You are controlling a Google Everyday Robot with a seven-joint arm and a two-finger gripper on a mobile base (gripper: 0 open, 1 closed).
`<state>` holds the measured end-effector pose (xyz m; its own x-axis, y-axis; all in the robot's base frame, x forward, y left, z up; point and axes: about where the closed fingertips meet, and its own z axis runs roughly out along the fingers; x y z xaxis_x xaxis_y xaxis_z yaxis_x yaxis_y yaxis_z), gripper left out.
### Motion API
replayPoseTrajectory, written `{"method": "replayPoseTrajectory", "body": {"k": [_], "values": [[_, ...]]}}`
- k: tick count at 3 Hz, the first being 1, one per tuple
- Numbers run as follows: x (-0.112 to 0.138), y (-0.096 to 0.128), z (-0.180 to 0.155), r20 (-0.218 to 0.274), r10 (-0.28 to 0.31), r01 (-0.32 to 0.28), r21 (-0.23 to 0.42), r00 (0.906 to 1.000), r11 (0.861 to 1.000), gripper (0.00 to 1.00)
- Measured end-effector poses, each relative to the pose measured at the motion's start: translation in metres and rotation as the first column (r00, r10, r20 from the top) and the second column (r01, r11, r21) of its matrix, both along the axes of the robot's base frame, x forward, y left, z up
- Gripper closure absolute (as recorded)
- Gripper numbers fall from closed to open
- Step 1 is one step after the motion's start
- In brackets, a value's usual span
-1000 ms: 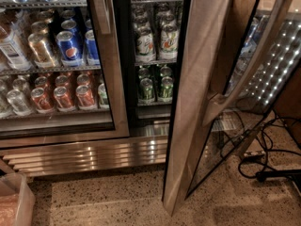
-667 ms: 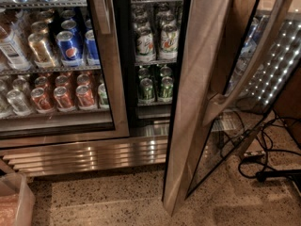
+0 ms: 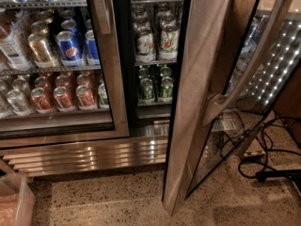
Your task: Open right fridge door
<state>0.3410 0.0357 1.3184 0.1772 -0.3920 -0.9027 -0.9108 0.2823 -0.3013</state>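
The right fridge door point(image 3: 195, 102) is a tall glass door with a wide brushed-steel frame and a black pane border. It stands swung wide open, edge-on toward me, with its long bowed steel handle point(image 3: 244, 67) on the right side. The open compartment behind it shows shelves of white and green cans point(image 3: 155, 84). The left fridge door point(image 3: 110, 79) is shut in front of blue Pepsi and orange cans. The gripper is not in view in the camera view.
A steel vent grille point(image 3: 89, 154) runs along the fridge base. A translucent bin point(image 3: 16, 204) sits on the speckled floor at the lower left. Black cables point(image 3: 265, 161) lie on the floor at the right, beside a panel of lit LEDs point(image 3: 277, 69).
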Motion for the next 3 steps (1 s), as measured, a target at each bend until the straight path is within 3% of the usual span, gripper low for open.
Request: {"method": "replayPoseTrajectory", "body": {"k": [1,2,3], "values": [[0.0,0.0,0.0,0.0,0.0,0.0,0.0,1.0,1.0,0.1],[0.0,0.0,0.0,0.0,0.0,0.0,0.0,1.0,1.0,0.0],[0.0,0.0,0.0,0.0,0.0,0.0,0.0,1.0,1.0,0.0]]}}
